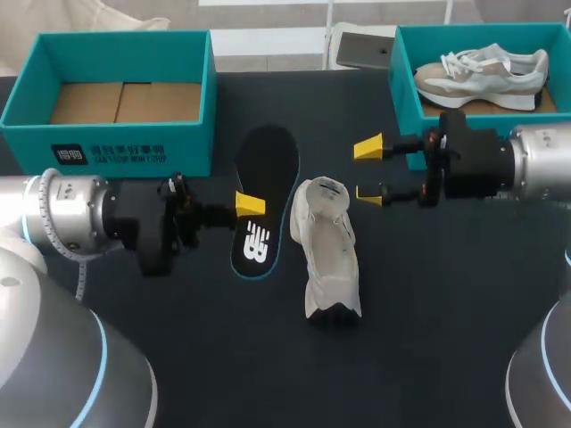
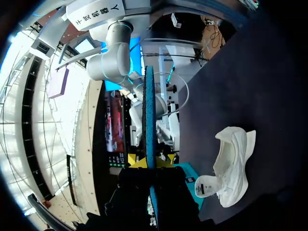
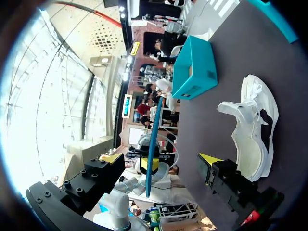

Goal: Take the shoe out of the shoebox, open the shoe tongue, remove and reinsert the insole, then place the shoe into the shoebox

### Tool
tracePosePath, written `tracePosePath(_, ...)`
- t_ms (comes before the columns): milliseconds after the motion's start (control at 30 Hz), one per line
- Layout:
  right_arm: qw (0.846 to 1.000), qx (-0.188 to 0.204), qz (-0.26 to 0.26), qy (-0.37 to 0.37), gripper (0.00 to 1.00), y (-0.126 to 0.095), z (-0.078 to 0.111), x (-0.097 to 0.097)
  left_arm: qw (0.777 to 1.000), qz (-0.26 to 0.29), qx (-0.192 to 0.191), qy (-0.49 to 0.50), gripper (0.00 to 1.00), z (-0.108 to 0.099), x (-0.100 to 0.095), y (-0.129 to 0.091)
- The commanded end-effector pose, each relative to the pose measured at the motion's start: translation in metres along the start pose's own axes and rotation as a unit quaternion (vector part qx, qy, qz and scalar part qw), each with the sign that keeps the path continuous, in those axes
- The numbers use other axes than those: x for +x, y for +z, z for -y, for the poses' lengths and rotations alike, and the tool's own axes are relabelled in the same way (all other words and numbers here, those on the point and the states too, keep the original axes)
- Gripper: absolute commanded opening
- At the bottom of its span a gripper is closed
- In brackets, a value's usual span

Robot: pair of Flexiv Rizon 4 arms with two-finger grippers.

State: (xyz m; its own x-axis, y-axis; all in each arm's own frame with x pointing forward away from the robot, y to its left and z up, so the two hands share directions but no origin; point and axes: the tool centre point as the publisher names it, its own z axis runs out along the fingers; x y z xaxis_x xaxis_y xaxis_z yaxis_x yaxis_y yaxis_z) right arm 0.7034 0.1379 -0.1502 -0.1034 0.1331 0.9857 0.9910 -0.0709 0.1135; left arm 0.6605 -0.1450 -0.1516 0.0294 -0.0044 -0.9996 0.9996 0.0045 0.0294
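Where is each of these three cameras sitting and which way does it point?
Head view: above and behind the table, looking down; left gripper holds the insole, right gripper open beside the white shoe.
Left wrist view: on that wrist, looking along its gripper at the insole edge-on.
Right wrist view: on that wrist, its gripper facing the left gripper.
All three share shoe and insole.

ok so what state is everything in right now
left gripper: shut on the insole
right gripper: open, empty
insole: out of the shoe, held above the table
white shoe: on the table, tongue open, ungripped
left shoebox: open, empty
right shoebox: open, second shoe inside
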Motion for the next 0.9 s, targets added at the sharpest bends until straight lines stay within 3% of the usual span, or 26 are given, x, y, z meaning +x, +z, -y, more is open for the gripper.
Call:
tracePosePath(33, 1.0, -0.002, -0.009, 0.0, 1.0, 0.021, -0.001, -0.004, 1.0, 0.002, -0.005, 0.013, 0.0, -0.003, 0.006, 0.013)
tracePosePath(167, 1.0, -0.002, -0.003, 0.002, 1.0, 0.034, 0.0, -0.002, 1.0, 0.003, -0.004, 0.019, 0.0, -0.006, 0.008, 0.023)
tracePosePath(200, 1.0, 0.005, -0.01, 0.001, 0.85, 0.039, 0.001, -0.002, 1.0, 0.0, -0.003, 0.026, 0.0, -0.007, 0.009, 0.027)
tracePosePath(533, 1.0, 0.016, -0.025, 0.002, 0.73, 0.058, 0.002, 0.0, 0.999, -0.012, -0.004, 0.029, 0.0, -0.018, 0.016, 0.052)
tracePosePath(567, 1.0, 0.017, -0.025, 0.002, 0.66, 0.059, 0.002, -0.001, 0.999, -0.013, -0.004, 0.03, 0.0, -0.018, 0.016, 0.054)
tracePosePath(600, 1.0, 0.016, -0.025, 0.002, 0.48, 0.059, 0.002, -0.001, 0.999, -0.013, -0.005, 0.031, 0.0, -0.017, 0.017, 0.056)
tracePosePath(833, 0.999, 0.014, -0.031, 0.006, 0.45, 0.062, 0.001, -0.006, 1.0, -0.01, -0.012, 0.023, 0.0, -0.013, 0.025, 0.063)
tracePosePath(900, 0.999, 0.013, -0.032, 0.006, 0.4, 0.062, 0.0, -0.006, 1.0, -0.009, -0.012, 0.022, 0.0, -0.011, 0.026, 0.063)
